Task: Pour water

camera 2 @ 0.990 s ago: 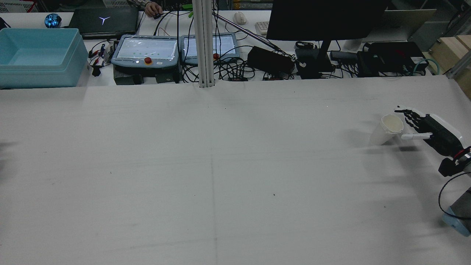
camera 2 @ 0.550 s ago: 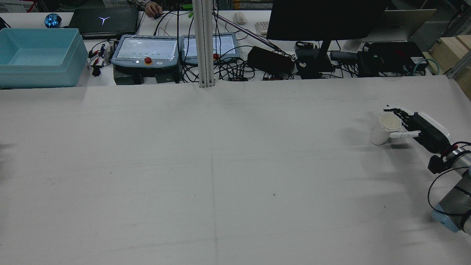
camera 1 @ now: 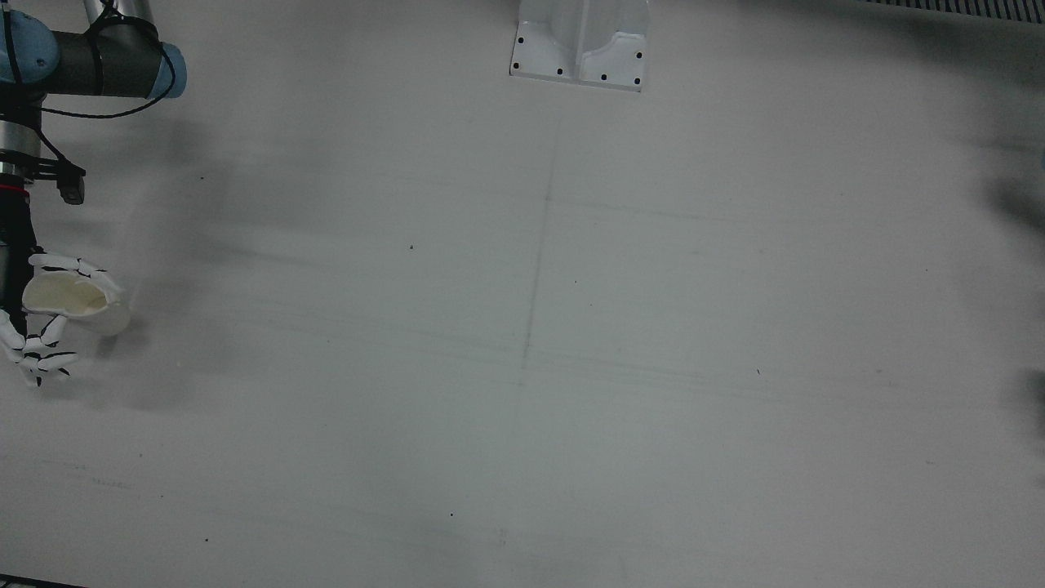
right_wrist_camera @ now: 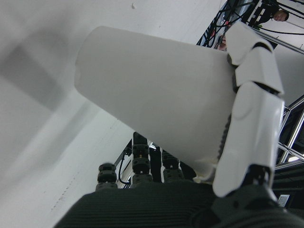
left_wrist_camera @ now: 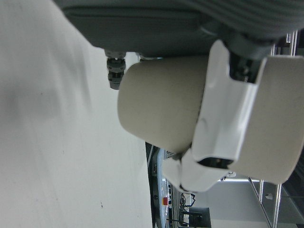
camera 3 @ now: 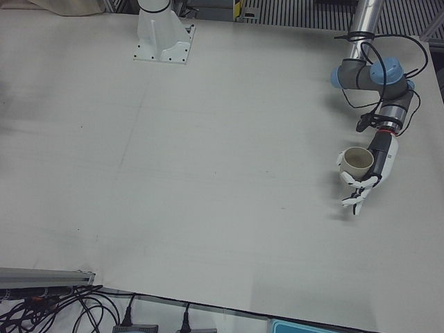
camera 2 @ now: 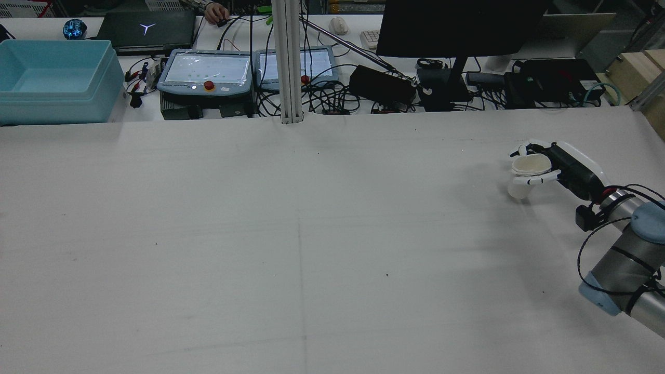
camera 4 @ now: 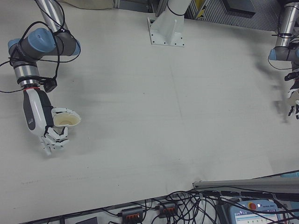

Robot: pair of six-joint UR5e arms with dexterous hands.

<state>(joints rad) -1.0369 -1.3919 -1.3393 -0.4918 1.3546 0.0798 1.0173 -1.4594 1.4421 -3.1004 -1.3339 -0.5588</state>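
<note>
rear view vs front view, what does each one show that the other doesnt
Only the rear view: the desk beyond the table, with a blue bin, two teach pendants, a monitor, tangled cables and a person's hand.
Only the front view: a white bolted mount at the top edge.
Both: the right hand closed around a white cup near the edge of the table.
</note>
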